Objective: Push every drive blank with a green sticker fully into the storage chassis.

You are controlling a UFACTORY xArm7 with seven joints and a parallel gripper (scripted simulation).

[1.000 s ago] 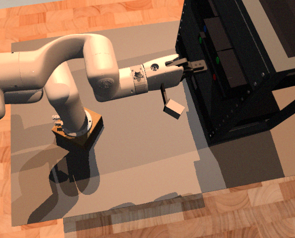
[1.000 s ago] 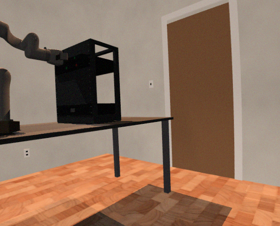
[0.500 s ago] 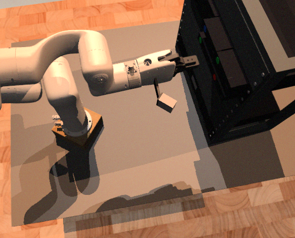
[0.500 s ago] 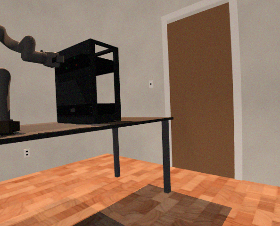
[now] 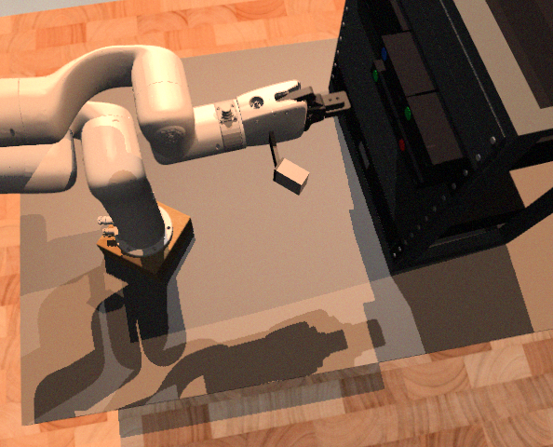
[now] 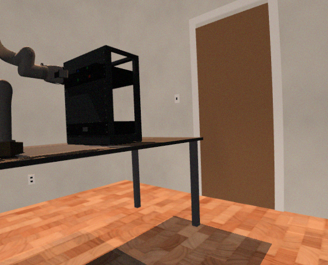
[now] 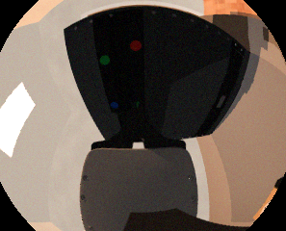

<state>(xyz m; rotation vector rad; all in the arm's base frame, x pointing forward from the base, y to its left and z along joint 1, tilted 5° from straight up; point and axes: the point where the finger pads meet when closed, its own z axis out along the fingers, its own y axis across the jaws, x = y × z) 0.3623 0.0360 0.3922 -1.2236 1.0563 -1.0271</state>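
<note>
A: Our gripper (image 5: pixel 337 101) is fully closed with nothing in it, its tip at the rack (image 5: pixel 358 158) front, near the green-stickered blanks (image 5: pixel 375 75) (image 5: pixel 408 113).

B: Risk?

A: An off-axis push could shift or lean the rack on the worktop (image 5: pixel 267 231), or press the red-stickered blank (image 5: pixel 401 144).

B: What can't we resolve?

A: Tip contact and how far each blank stands out; the blue-stickered blank (image 5: pixel 384 53) is barely visible.

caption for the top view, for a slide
Shut, empty gripper at the black rack's front, near its green, blue and red stickers.
</note>
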